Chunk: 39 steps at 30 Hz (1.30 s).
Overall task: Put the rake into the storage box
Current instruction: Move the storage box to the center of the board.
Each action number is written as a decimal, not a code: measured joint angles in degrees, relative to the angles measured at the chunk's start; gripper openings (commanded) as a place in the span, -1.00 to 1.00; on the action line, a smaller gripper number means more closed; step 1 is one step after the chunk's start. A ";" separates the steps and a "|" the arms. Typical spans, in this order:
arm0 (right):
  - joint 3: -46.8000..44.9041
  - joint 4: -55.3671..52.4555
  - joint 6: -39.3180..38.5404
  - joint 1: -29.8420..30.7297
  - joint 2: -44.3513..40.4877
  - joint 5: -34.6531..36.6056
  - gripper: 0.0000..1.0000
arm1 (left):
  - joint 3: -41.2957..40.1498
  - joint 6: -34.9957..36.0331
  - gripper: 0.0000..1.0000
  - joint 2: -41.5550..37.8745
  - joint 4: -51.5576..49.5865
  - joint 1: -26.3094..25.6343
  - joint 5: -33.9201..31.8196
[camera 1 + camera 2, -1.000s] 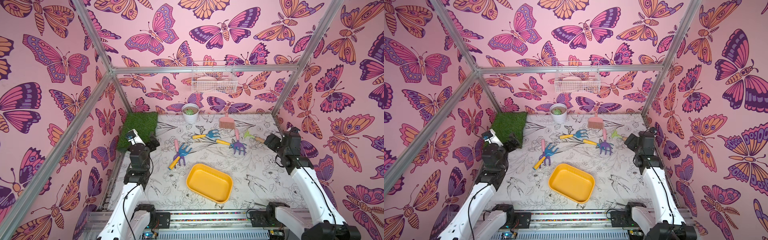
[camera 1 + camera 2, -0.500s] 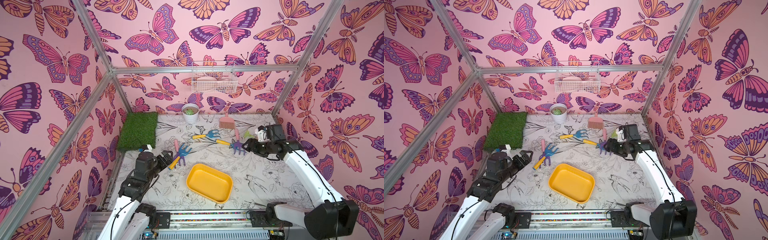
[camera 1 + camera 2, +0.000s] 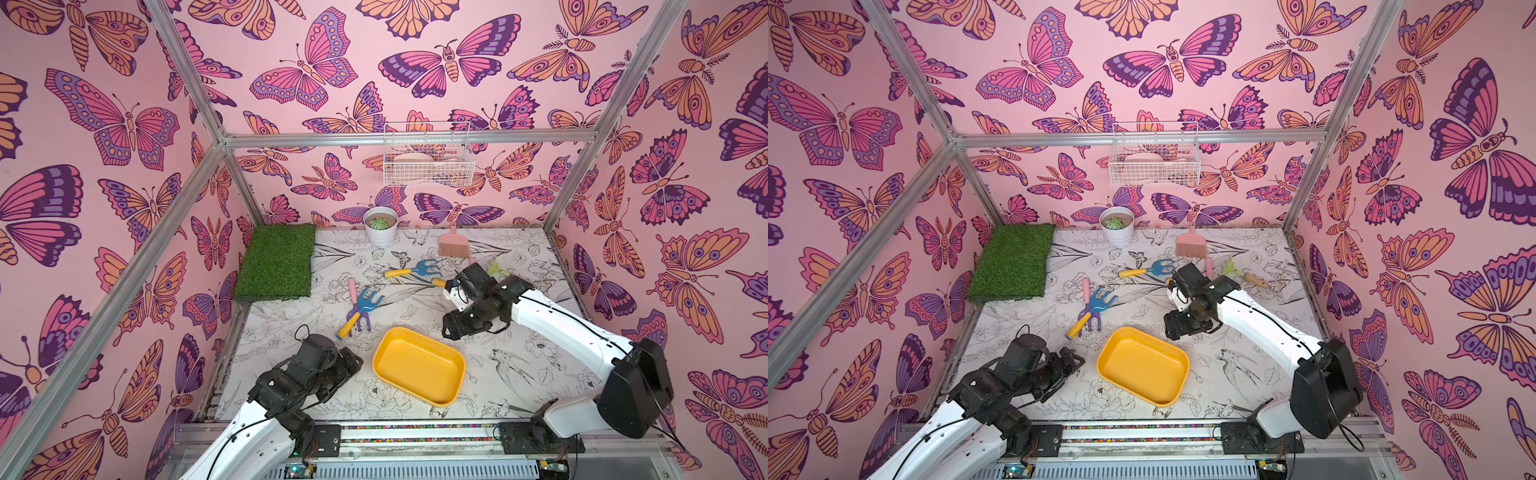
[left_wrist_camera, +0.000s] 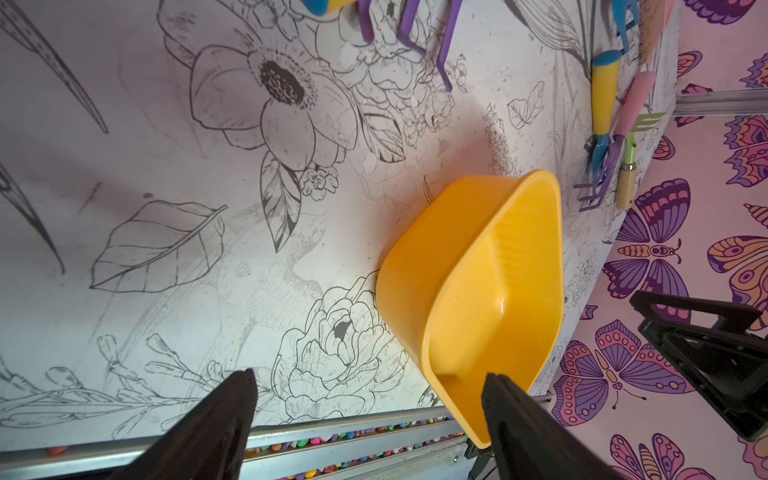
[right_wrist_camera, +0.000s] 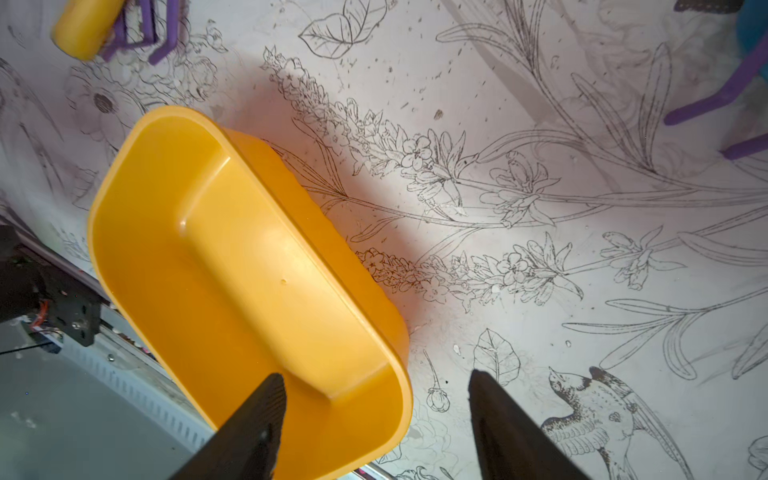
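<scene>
The yellow storage box (image 3: 419,365) (image 3: 1144,365) lies empty at the front middle of the table. Several toy rakes lie behind it. A blue rake with a yellow handle (image 3: 360,308) crosses a purple one with a pink handle. Another blue rake (image 3: 417,269) lies farther back. My right gripper (image 3: 451,330) (image 5: 376,399) hangs open over the box's far right corner, one finger above its inside, and it holds nothing. My left gripper (image 3: 352,362) (image 4: 370,395) is open and empty just left of the box (image 4: 478,270).
A purple rake (image 4: 602,166) and a green fork with a wooden handle (image 4: 628,166) lie at the back right, mostly behind my right arm in the top views. A grass mat (image 3: 277,262), a white pot (image 3: 380,226), a pink brush (image 3: 449,245) and a wire basket (image 3: 428,160) stand farther back.
Both arms have come down and inward toward the box. The right gripper left the rakes at the back right and now hangs over the box's corner. The left gripper moved up beside the box.
</scene>
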 measured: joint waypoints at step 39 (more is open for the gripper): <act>12.46 -0.17 -9.09 7.32 22.95 3.28 -0.63 | -5.77 -1.92 0.72 0.04 7.69 6.47 12.96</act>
